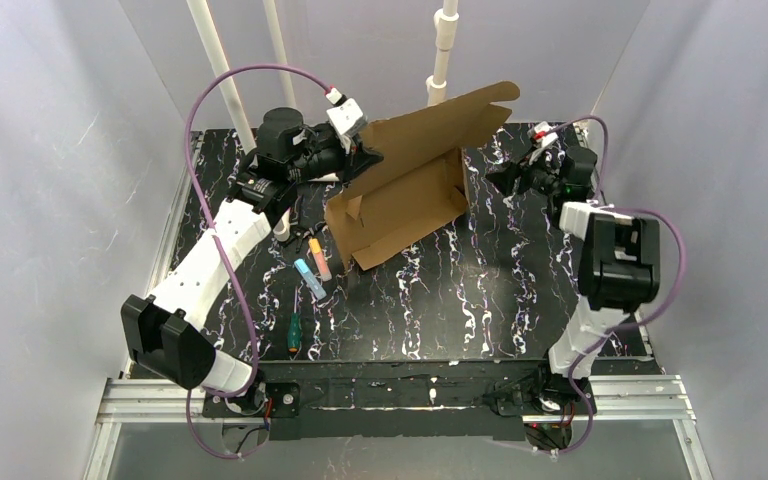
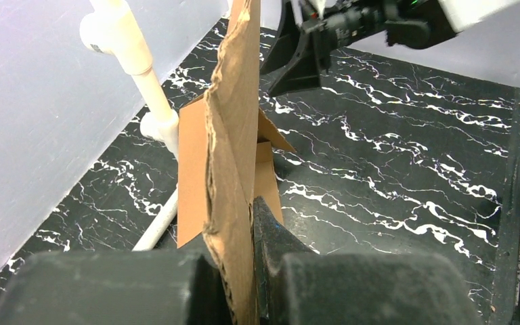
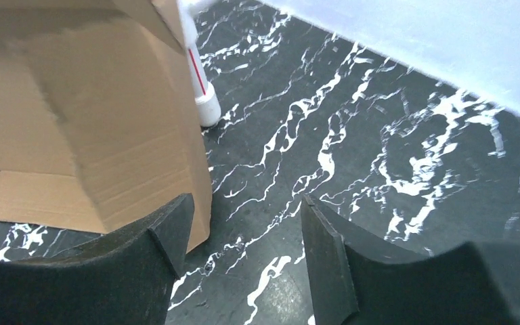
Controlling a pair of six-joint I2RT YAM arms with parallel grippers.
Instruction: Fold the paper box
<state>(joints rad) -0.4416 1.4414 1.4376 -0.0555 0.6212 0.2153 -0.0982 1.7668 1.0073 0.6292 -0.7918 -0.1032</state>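
Centrally, one paper box sits far-middle on the table, long axis diagonal from near-left to far-right (lid flap raised). Of two pincers, the left gripper pinches that flap; the right gripper gapes wide alongside.

- The top external camera is hanging high behind both arm bases, looking down over the whole marbled table.
- The left wrist camera is sitting tight behind the left gripper, facing across toward the right arm.
- The right wrist camera is skimming low past the right gripper.
- All three are sharing the paper box and a white pipe.
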